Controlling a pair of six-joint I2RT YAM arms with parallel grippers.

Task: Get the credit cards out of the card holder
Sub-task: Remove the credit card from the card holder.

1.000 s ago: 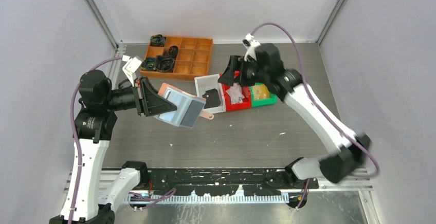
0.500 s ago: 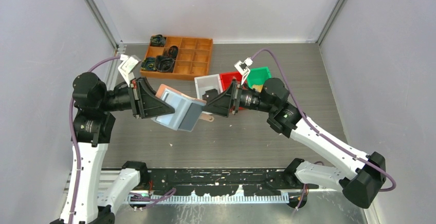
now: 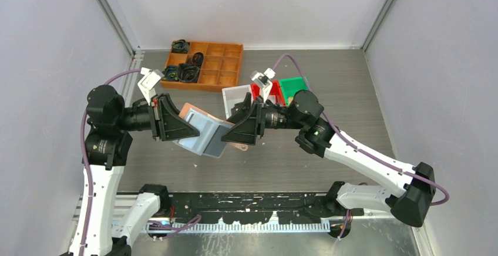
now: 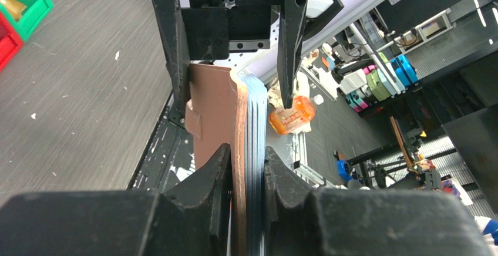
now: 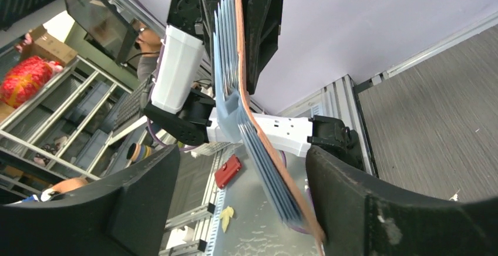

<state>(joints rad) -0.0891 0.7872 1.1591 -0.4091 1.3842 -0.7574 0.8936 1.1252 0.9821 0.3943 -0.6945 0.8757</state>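
Grey wood-grain table (image 3: 364,91), lilac walls (image 3: 246,9); left pincer (image 4: 245,153) pinches card holder (image 4: 211,109), right pincer (image 5: 242,156) spread.

The right gripper (image 3: 229,137) has swung from over the bins (image 3: 296,84) near the table's back edge, leftward and nearer. Its jaws now stand wide on either side of the holder's (image 3: 202,134) free end. The left gripper (image 3: 189,130) has brought the holder slightly nearer.
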